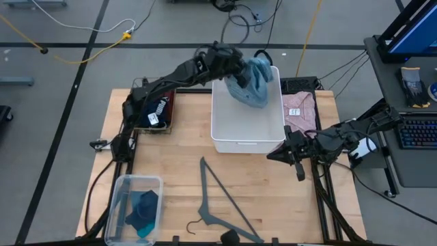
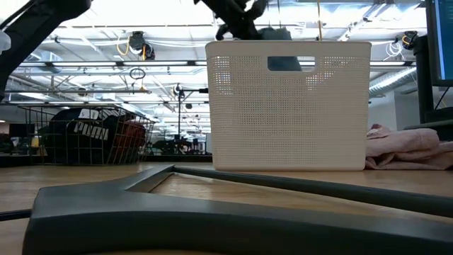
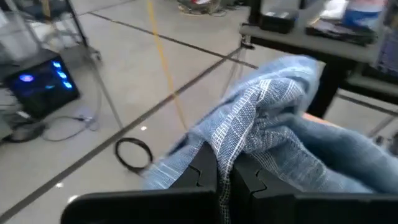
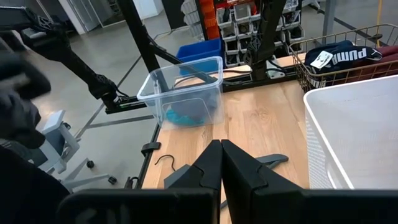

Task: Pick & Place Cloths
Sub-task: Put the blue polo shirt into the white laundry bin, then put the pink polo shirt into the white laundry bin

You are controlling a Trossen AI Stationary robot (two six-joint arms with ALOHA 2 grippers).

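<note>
The left end effector is closed on a light-blue cloth above the white basket; next it should lower and release. The right end effector, closed and empty, waits beside the basket.

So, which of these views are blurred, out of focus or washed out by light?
Low view: the grey hanger close to the lens is out of focus, and the ceiling behind is washed out. Left wrist view: the blue cloth looks smeared. Right wrist view: a dark blur at the left edge.
</note>
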